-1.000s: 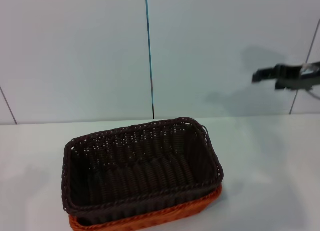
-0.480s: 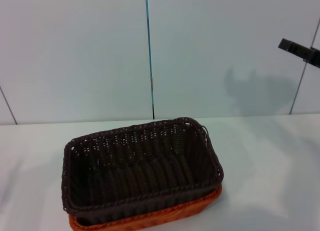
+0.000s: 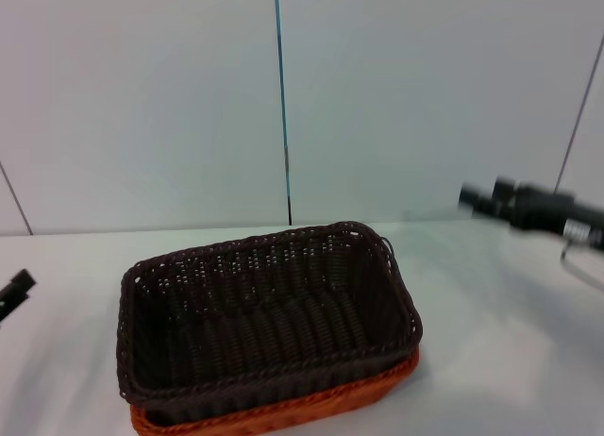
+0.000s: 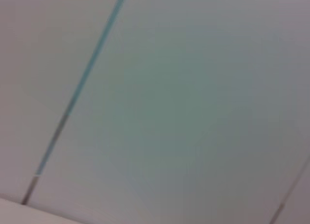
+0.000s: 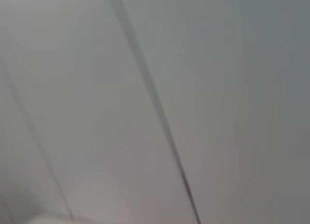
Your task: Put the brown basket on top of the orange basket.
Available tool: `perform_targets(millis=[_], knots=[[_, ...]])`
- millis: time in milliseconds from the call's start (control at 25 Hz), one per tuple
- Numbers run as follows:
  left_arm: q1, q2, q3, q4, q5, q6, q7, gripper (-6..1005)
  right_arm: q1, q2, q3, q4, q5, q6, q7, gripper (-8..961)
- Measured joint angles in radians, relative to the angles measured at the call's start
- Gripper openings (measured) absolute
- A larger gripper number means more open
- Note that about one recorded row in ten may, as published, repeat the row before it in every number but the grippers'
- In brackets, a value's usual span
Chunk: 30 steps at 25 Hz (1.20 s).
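Note:
The brown basket (image 3: 264, 313) sits nested on top of the orange basket (image 3: 283, 412), whose rim and side show under it at the front of the white table. My right gripper (image 3: 477, 202) hangs in the air to the right of the baskets, well clear of them. My left gripper (image 3: 14, 290) shows only as a dark tip at the left edge, away from the baskets. Neither holds anything. Both wrist views show only the wall.
The white table (image 3: 510, 342) stretches to both sides of the baskets. A grey panelled wall (image 3: 170, 106) with a thin blue seam (image 3: 281, 96) stands behind the table.
My right arm has come down slightly at the right, still well above the table. The left gripper's tip has come into view at the left edge. The baskets have not moved.

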Motion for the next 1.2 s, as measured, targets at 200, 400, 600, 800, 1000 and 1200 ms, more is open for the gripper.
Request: perform_targets(millis=[200, 400, 600, 800, 1000, 1200], knots=[[-0.005, -0.011, 0.0, -0.036, -0.003, 0.04, 0.093, 844, -0.011, 0.024, 0.005, -0.12, -0.016, 0.051, -0.289, 766], [-0.012, -0.025, -0.007, -0.067, -0.005, 0.09, 0.211, 844, -0.016, 0.057, 0.006, -0.154, -0.007, 0.154, -0.407, 766], [-0.023, -0.031, -0.008, -0.093, -0.03, 0.095, 0.294, 844, -0.023, 0.055, 0.012, -0.146, 0.05, 0.157, -0.43, 766], [-0.043, -0.031, -0.009, -0.127, -0.102, 0.059, 0.359, 844, -0.031, 0.059, 0.04, -0.144, 0.12, 0.183, -0.516, 766], [-0.072, -0.029, -0.003, -0.137, -0.11, -0.004, 0.377, 845, -0.035, 0.06, 0.081, -0.136, 0.171, 0.201, -0.539, 766], [-0.098, -0.029, -0.009, -0.144, -0.111, -0.05, 0.405, 845, -0.043, 0.06, 0.149, -0.116, 0.237, 0.201, -0.574, 766]])
